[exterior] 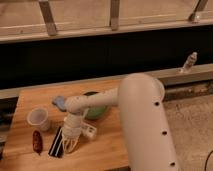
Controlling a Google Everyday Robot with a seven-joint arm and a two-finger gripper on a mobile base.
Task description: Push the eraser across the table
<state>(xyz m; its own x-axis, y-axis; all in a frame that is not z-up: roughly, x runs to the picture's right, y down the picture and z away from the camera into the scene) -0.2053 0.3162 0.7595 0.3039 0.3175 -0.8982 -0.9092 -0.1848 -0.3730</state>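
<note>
One eraser point(56, 145), one closed gripper point(71, 144) beside it

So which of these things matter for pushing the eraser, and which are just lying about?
In the job: eraser, table, gripper, shut, down beside the eraser.
Lying about: cup, red packet, blue pad, green bowl, white bottle, ledge bottle.
</note>
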